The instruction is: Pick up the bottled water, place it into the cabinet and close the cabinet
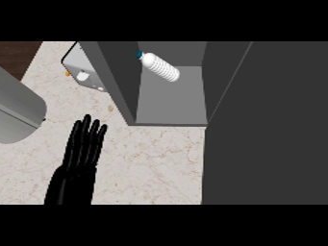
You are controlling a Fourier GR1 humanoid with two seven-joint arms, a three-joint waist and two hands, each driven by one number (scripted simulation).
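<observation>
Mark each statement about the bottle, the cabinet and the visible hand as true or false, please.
1. The bottled water lies inside the cabinet. True.
2. The left hand is curled round the bottle. False: its fingers are straight, over the counter, apart from the bottle.
3. The cabinet is already closed. False: its inside shows.
4. The bottle has a blue cap. True.
5. The right hand shows beside the left. False: only one hand is visible.
</observation>
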